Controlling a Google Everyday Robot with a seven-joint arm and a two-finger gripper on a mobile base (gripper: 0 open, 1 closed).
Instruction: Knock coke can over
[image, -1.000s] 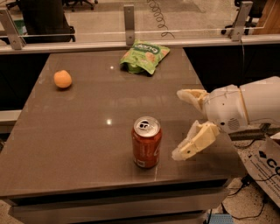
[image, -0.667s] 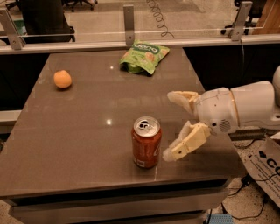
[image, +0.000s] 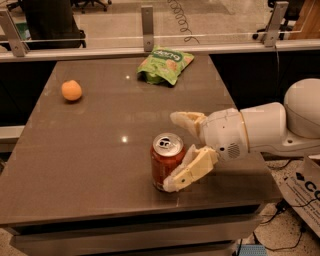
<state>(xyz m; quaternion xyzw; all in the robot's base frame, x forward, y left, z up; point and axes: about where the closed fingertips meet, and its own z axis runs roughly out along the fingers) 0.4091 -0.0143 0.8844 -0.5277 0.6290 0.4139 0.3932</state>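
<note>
The coke can (image: 165, 161) stands upright near the front edge of the brown table (image: 90, 145), its silver top with pull tab showing. My gripper (image: 175, 152) reaches in from the right, open, with cream fingers spread. The near finger (image: 191, 170) lies against the can's right side, down by its base. The far finger (image: 186, 120) is behind and to the right of the can, apart from it. The white arm extends off to the right.
A round orange fruit (image: 71, 90) lies at the table's left rear. A green snack bag (image: 165, 65) lies at the back centre. A glass rail with metal posts (image: 147, 22) runs behind the table. A cardboard box (image: 306, 192) sits on the floor at the right.
The gripper has moved left toward the can; the near finger, which was apart from the can, now lies against its right side. The can still stands upright.
</note>
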